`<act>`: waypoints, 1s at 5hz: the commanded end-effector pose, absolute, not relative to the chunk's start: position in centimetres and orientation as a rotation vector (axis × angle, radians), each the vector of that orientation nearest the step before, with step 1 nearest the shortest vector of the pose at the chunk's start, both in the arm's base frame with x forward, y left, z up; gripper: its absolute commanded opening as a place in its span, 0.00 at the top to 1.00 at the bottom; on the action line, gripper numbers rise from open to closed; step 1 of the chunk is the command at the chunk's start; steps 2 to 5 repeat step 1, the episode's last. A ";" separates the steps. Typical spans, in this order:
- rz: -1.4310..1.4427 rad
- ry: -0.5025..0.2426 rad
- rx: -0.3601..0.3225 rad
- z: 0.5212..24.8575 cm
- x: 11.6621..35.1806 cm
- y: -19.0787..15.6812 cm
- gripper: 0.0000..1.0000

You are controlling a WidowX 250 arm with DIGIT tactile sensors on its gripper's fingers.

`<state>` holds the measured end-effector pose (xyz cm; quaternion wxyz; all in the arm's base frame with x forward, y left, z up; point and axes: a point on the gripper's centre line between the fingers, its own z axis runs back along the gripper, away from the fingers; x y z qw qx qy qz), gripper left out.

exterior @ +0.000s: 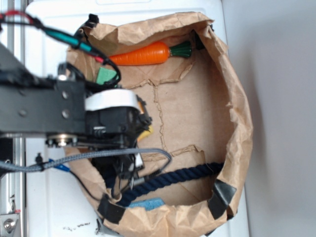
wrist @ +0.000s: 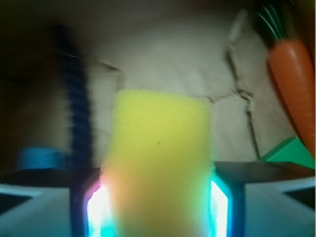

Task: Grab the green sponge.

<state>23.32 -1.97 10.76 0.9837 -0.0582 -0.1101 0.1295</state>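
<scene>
At lower centre of the wrist view, the hand (wrist: pixel 158 197) clamps the yellow sponge (wrist: pixel 160 158), not the green sponge (wrist: pixel 290 150) at right.

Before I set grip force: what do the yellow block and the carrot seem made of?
The yellow block, between the hand's fingers, looks like soft matte foam, likely sponge: fuzzy surface, rounded corners. The carrot looks like smooth plastic, slightly glossy, probably a toy.

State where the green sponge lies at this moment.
In the exterior view the green sponge lies just below the carrot, partly hidden by the arm; the wrist view shows it at lower right.
</scene>
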 end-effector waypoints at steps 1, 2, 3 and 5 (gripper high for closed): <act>0.207 -0.291 -0.125 16.6 23.3 -0.9 1.00; 0.207 -0.291 -0.125 16.6 23.3 -0.9 1.00; 0.207 -0.291 -0.125 16.6 23.3 -0.9 1.00; 0.207 -0.291 -0.125 16.6 23.3 -0.9 1.00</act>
